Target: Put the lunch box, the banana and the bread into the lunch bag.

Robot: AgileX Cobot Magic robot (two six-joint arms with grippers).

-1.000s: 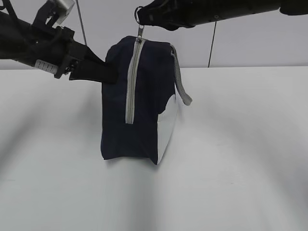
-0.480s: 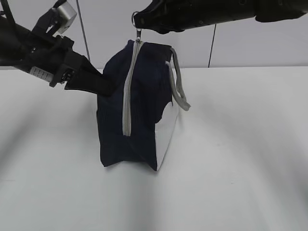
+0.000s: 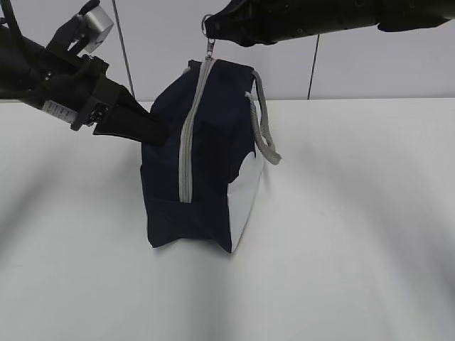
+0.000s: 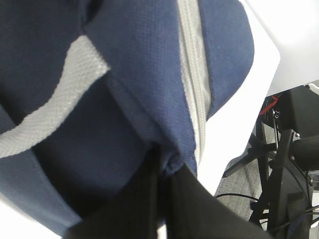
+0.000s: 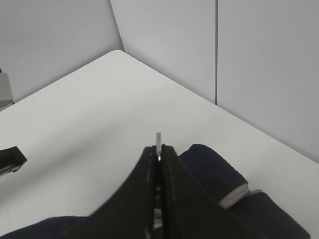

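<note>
One lunch bag (image 3: 202, 153) is standing on its narrow end near the middle of the white worktop (image 3: 355, 234), tilting a little, navy fabric with a white side panel (image 3: 247, 195) facing right. One grey zipper (image 3: 190, 128) is running up its front face and looking closed along the visible length. Grey strap handle (image 3: 264, 124) is looping off the right upper side; a second grey strap (image 4: 45, 117) is showing in the left wrist view.

Left gripper (image 3: 146, 130) is pinching the bag's upper left fabric, jaws closed on a fold of navy cloth just beside the zipper tape, seen close in the left wrist view (image 4: 162, 199). Right gripper (image 3: 213, 28) is reaching in from the top right above the bag, jaws clamped on the ring pull (image 3: 206, 25) at the zipper's top end; in the right wrist view (image 5: 158, 164) the fingers are pressing together on a thin metal piece sticking up between them.

Open room: worktop is lying bare in front, left and right of the bag, wide free space on all three sides. Back edge of the worktop is meeting a grey wall (image 3: 370, 64) close behind the bag. In the left wrist view the worktop's edge is dropping off to floor with dark stand legs and cables (image 4: 284, 164) beyond it.

Counted: one bag, two grippers, two straps. Lunch box, banana and bread are not showing in any view. A small label on the left arm (image 3: 60, 106) is too small to read; no other writing.
</note>
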